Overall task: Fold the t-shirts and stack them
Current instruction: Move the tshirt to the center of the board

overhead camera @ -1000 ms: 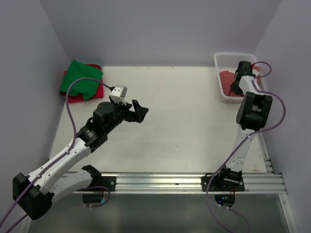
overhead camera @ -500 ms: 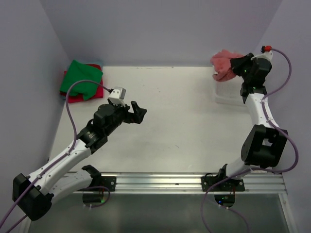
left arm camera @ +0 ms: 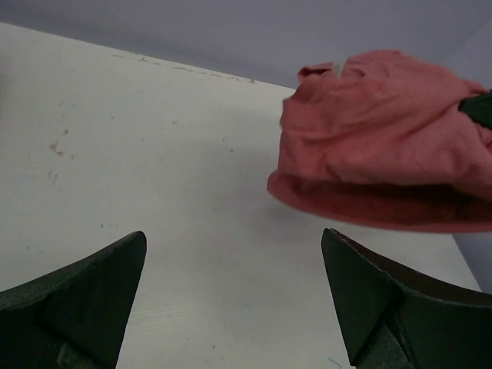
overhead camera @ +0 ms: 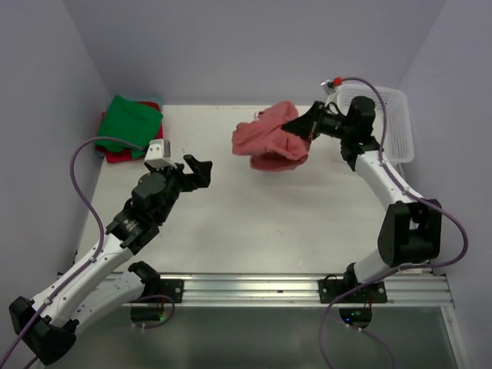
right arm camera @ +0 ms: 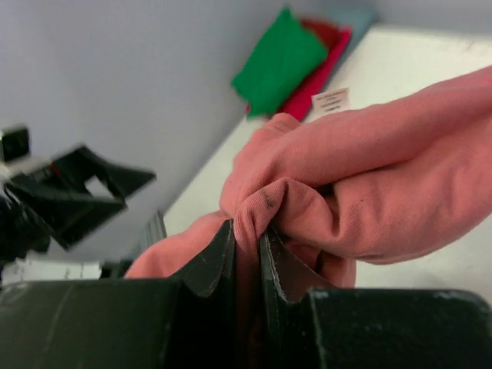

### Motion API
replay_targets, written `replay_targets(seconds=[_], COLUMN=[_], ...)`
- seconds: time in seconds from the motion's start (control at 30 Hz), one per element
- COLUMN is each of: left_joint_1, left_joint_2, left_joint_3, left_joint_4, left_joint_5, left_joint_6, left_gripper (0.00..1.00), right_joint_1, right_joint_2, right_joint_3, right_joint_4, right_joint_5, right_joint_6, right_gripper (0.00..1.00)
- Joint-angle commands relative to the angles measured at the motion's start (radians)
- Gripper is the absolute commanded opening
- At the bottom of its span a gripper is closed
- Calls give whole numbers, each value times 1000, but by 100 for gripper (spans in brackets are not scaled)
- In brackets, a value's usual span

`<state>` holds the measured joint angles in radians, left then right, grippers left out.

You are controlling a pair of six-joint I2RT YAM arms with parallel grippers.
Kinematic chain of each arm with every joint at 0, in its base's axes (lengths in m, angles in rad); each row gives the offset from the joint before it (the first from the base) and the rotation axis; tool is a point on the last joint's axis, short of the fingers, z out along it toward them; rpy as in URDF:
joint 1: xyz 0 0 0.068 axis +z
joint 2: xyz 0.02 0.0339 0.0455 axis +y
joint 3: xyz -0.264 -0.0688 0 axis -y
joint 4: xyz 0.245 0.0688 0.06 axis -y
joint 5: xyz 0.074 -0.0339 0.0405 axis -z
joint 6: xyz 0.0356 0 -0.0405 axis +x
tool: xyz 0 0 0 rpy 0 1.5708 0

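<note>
A bunched faded brick-red t-shirt (overhead camera: pixel 267 143) hangs over the middle back of the table, and my right gripper (overhead camera: pixel 301 125) is shut on a fold of it (right arm camera: pixel 369 177). The cloth is pinched between the jaws of this gripper (right arm camera: pixel 247 231). A folded bright green t-shirt (overhead camera: pixel 129 123) lies on a red-pink t-shirt (overhead camera: pixel 117 154) in the far left corner. The right wrist view shows both, the green one (right arm camera: pixel 280 61) and the red-pink one (right arm camera: pixel 321 71). My left gripper (overhead camera: pixel 197 171) stands open and empty to the left of the hanging shirt (left arm camera: pixel 377 131), its gripper (left arm camera: pixel 234 240) over bare table.
The white mesh basket (overhead camera: pixel 400 142) stands at the far right, behind the right arm. Purple walls close in the table at the back and on both sides. A metal rail with both arm bases runs along the near edge (overhead camera: pixel 254 288).
My right arm lifted the brick-red t-shirt out of the basket and swung it left over the table. My left arm drew back slightly to the left, still open.
</note>
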<state>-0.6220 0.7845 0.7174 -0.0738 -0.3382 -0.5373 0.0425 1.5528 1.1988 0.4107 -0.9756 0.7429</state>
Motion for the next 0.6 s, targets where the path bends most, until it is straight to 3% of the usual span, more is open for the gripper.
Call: replay_targets(seconds=[0.0, 0.1, 0.3, 0.4, 0.43, 0.53, 0.57], left_joint_1=[5, 4, 5, 4, 4, 5, 4], left_joint_2=[-27, -40, -54, -53, -51, -41, -28], left_joint_3=[-16, -24, -24, -21, -21, -27, -29], left_joint_4=[-35, -44, -89, -107, -109, -107, -104], left_joint_5=[-108, -116, -143, -145, -144, -131, -128], left_joint_6=[-46, -55, -67, -67, -69, -73, -73], left_gripper=[100, 100, 100, 100, 100, 100, 100], right_joint_1=[155, 287, 399, 454, 470, 531, 554], right_joint_2=[3, 44, 124, 168, 191, 230, 257], right_joint_3=[41, 19, -48, -41, -16, 18, 48], right_joint_4=[-473, -643, -754, -848, -881, -970, -1016], right_joint_5=[19, 148, 363, 611, 759, 911, 996], right_joint_6=[-331, -453, -473, -470, -458, -433, -416], right_gripper=[0, 0, 0, 0, 0, 0, 18])
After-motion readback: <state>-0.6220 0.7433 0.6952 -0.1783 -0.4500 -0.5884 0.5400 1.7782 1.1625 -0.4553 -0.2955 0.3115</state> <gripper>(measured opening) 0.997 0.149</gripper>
